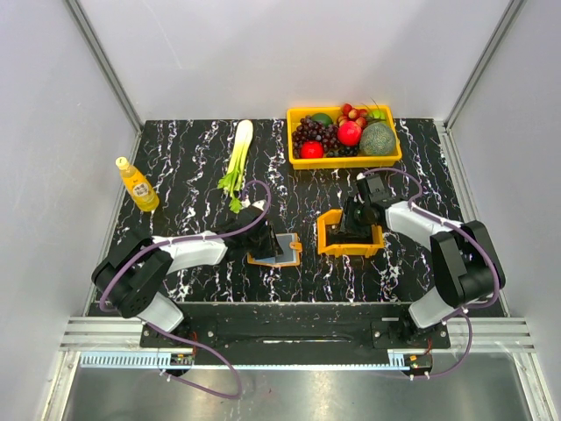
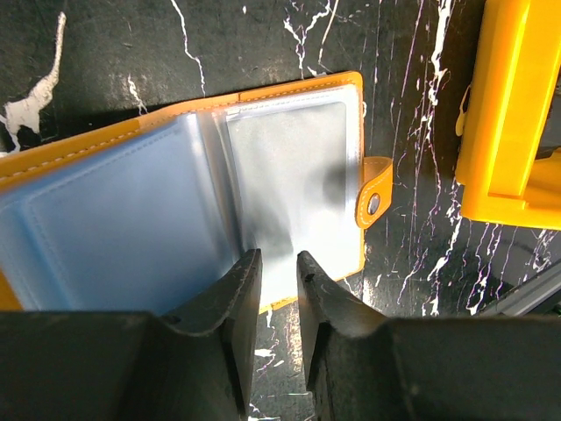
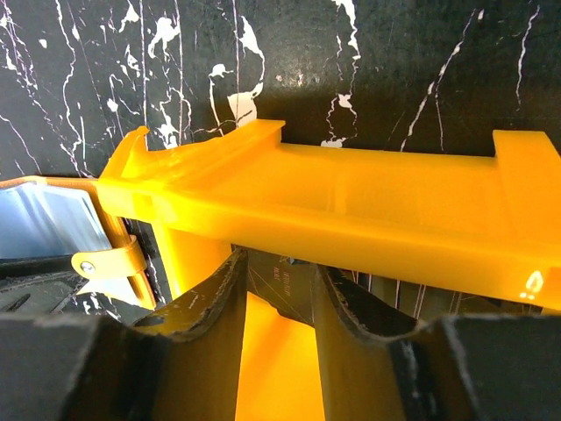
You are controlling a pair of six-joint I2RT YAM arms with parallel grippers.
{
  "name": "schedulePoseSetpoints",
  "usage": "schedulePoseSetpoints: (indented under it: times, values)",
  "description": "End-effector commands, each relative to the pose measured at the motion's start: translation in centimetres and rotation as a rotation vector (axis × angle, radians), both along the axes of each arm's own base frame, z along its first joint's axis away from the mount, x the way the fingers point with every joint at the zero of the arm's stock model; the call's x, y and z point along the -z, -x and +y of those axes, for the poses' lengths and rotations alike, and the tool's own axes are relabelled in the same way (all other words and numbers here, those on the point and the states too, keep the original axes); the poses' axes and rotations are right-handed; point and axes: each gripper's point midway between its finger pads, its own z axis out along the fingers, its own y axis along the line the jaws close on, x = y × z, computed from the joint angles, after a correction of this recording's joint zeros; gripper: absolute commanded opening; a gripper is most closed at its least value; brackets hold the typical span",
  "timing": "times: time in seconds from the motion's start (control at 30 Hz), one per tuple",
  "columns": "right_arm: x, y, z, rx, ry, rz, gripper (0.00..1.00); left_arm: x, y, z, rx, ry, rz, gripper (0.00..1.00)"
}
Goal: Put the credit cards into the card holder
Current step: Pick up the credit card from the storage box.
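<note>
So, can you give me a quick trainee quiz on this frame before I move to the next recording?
1. True or false: the holder lies shut.
2. Which gripper reaches down into the tray? A left, B right, C neither.
3. Fill in: the basket of fruit stands at the ___ edge of the table, as seen from the arms' bases.

Key:
1. False. It lies open, with its clear sleeves showing.
2. B. The right gripper has its fingers inside the tray walls.
3. Far.
</note>
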Motion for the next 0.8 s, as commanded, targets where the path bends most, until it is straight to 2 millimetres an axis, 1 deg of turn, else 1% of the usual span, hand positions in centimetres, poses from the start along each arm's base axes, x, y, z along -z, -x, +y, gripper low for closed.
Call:
schedulePoseSetpoints:
  times: [0.0, 0.07, 0.2, 0.33, 0.5, 0.53, 0.57, 0.6, 0.67, 0.77]
  values:
    - [-1.6, -0.5, 1.2, -0.046, -0.072, -0.071, 0.39, 0.3, 0.2, -0.3, 0.028, -0.011, 0.009, 0.27]
    - [-2.9, -0.8, 1.8, -0.049, -0.111, -0.111, 0.37, 0.4, 0.1, -0.2, 0.028, -0.014, 0.011, 0.27]
    - [-4.3, -0.9, 2.6, -0.064, -0.166, -0.136, 0.35, 0.4, 0.2, -0.2, 0.031, -0.013, 0.012, 0.27]
    - [-4.4, -1.0, 3.0, -0.072, -0.191, -0.136, 0.35, 0.2, 0.2, -0.3, 0.032, -0.009, 0.009, 0.27]
    - [-4.2, -1.0, 3.3, -0.071, -0.202, -0.126, 0.35, 0.3, 0.1, -0.4, 0.032, -0.008, 0.012, 0.27]
    - [-4.1, -1.0, 3.3, -0.070, -0.203, -0.123, 0.32, 0.4, 0.2, -0.4, 0.033, -0.009, 0.015, 0.27]
    - [-4.1, -1.0, 3.2, -0.068, -0.200, -0.123, 0.26, 0.4, 0.2, -0.4, 0.033, -0.010, 0.014, 0.27]
    - [-4.0, -1.0, 3.1, -0.065, -0.198, -0.124, 0.24, 0.4, 0.2, -0.4, 0.034, -0.009, 0.015, 0.27]
    - [-3.9, -1.1, 3.1, -0.062, -0.193, -0.122, 0.31, 0.5, 0.3, -0.3, 0.036, -0.012, 0.016, 0.27]
    - [-3.7, -1.0, 3.2, -0.067, -0.193, -0.109, 0.29, 0.4, 0.3, -0.3, 0.036, -0.010, 0.014, 0.27]
